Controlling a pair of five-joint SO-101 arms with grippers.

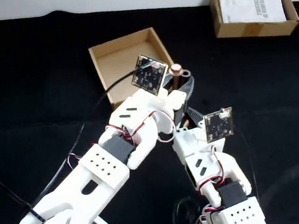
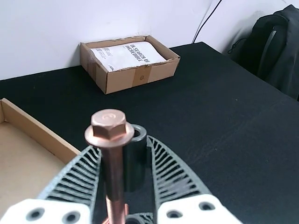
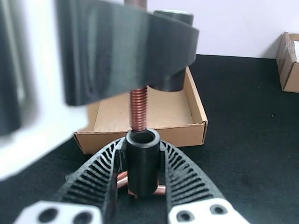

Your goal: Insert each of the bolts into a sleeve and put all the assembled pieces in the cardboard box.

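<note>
Gripping the sleeve (image 3: pixel 141 163) mid-body (likely stiff, slick), the right claw (image 3: pixel 142 148) sits just below the left claw (image 2: pixel 122 147) and its clamped bolt (image 2: pixel 113 172).

My left pincer (image 2: pixel 122 148) is closed on a copper bolt (image 2: pixel 111 158). Its hex head sits above the fingertips and its shank runs down between the ribbed black fingers (image 2: pixel 170 173). A black sleeve (image 2: pixel 134 161) sits just behind the bolt, also between the fingers; I can't tell whether they grip it. An open cardboard box (image 2: pixel 42 135) lies beside the pincer. Another box (image 2: pixel 140 77), holding printed paper (image 2: pixel 126 53), sits at the counter's (image 2: pixel 224 121) far edge by the wall.
</note>
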